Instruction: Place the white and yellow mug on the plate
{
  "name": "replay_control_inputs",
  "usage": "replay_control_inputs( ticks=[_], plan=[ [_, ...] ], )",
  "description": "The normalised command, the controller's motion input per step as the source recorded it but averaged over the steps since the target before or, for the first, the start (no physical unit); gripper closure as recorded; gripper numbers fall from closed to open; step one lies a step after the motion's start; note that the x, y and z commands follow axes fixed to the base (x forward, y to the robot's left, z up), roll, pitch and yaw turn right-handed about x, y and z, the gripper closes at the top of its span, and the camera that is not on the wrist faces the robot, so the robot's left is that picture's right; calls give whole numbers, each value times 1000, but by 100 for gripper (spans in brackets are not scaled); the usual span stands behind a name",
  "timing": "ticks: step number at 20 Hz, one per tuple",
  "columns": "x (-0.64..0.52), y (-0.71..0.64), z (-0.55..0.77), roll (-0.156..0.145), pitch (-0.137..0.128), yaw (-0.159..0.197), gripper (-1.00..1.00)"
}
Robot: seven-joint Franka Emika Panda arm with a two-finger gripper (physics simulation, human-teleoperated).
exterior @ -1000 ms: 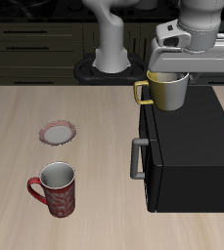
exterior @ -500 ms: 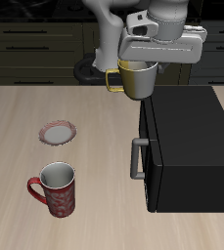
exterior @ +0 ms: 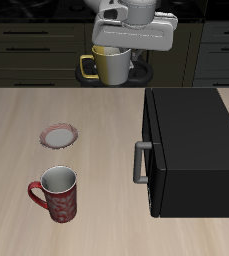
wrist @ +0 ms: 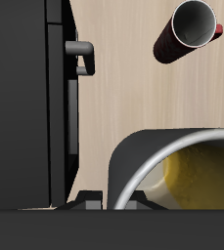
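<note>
The white and yellow mug (exterior: 111, 65) hangs in the air, held by its rim in my gripper (exterior: 114, 48), high above the back of the table. Its handle (exterior: 86, 68) points away from the black box. The wrist view shows the mug's rim and yellow inside (wrist: 187, 171) right under the fingers. The plate (exterior: 58, 135) is small and round with a reddish-pink rim, and lies on the table nearer the front edge than the mug. The plate is out of the wrist view.
A black microwave-like box (exterior: 191, 150) with a grey handle (exterior: 139, 162) stands beside the carried mug's path; it also shows in the wrist view (wrist: 25, 98). A red patterned mug (exterior: 56, 193) stands near the table's front edge, seen too in the wrist view (wrist: 187, 29).
My gripper has carried the mug off the top of the black box, sideways toward the plate's side of the table, and slightly higher.
</note>
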Motion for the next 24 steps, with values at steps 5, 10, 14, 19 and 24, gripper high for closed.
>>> replay_control_inputs(
  ticks=[5, 10, 14, 19, 24],
  plan=[
    [-348, -641, -64, 5, -12, -48, 100],
    [-287, -299, -140, 41, -63, -41, 100],
    [-199, -187, -219, 21, -37, 13, 100],
    [-219, -242, -175, -24, -61, 24, 100],
    [-151, -129, -121, -22, -52, -11, 100]
  ],
)
